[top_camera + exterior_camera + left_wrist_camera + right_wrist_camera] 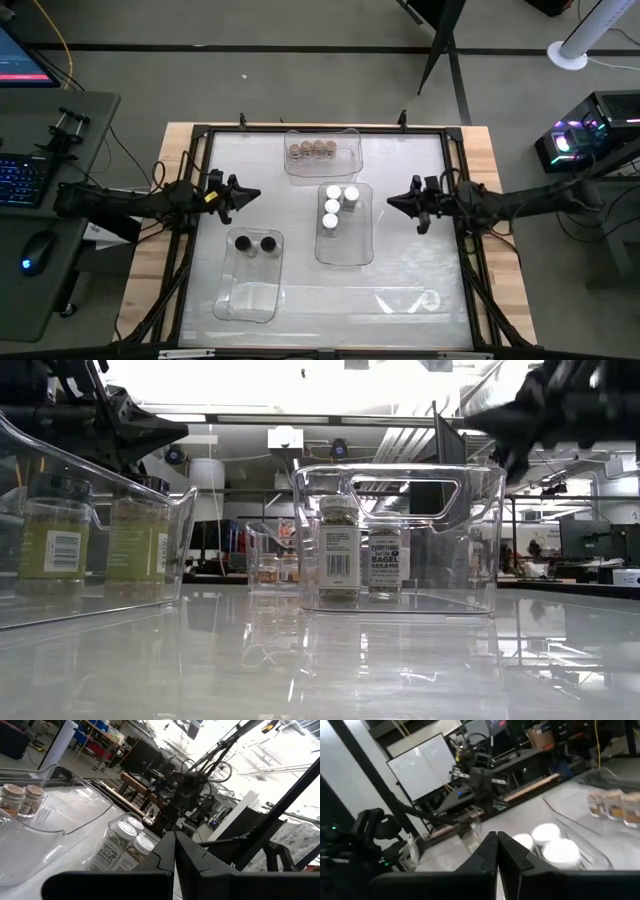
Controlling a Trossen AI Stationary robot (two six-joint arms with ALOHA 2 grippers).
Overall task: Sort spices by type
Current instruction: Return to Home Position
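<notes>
Front-left bin (pixel 245 300): 2 black-lid jars (pixel 243 243). Centre bin (pixel 345 255): 4 white-lid jars (pixel 332 207). Far bin (pixel 345 168): 4 tan-lid jars (pixel 312 149). Pinched closed, empty: left claw (pixel 245 195), right claw (pixel 392 203), flanking bins above counter (pixel 420 270).

Strong overhead light floods the table (pixel 400 270), glare streaking near one right-hand corner. Low down, the ceiling (pixel 300 380) burns out white; left arm (pixel 110 415) and right arm (pixel 560 405) go to silhouette, glossy tabletop mirroring the clear bin (pixel 400 540).

Three clear bins (pixel 345 250), white table (pixel 410 270), keyboard (pixel 20 183), mouse (pixel 37 250)
</notes>
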